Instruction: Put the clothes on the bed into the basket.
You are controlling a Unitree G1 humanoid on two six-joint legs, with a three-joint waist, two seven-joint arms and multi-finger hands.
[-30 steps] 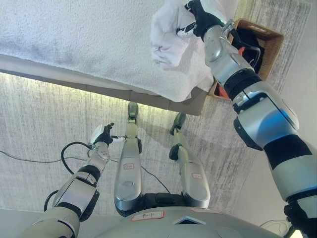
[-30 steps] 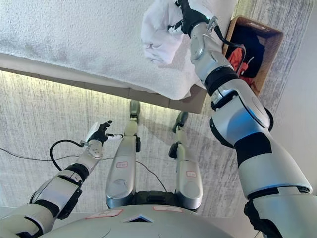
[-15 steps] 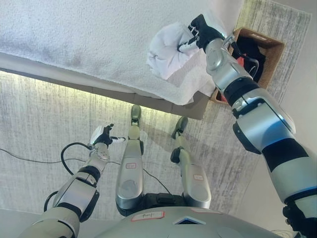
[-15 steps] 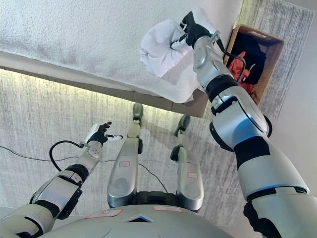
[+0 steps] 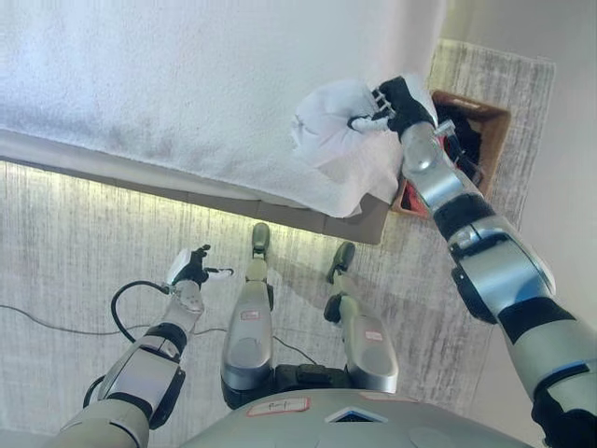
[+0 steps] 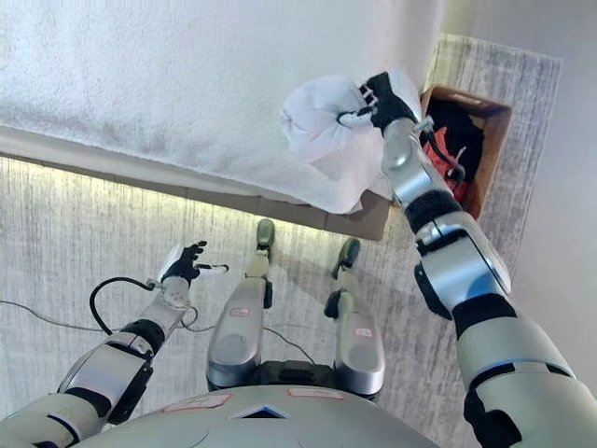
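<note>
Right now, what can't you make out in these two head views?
- Wicker basket: near wall and lower contents hidden by the right arm, both views; only dark and red clothes show inside.
- White garment: bunched in the right hand; type unreadable.
- Bed: cut off at top and left edges, so other clothes can't be ruled out.
- Left hand: small, low over the carpet.
</note>
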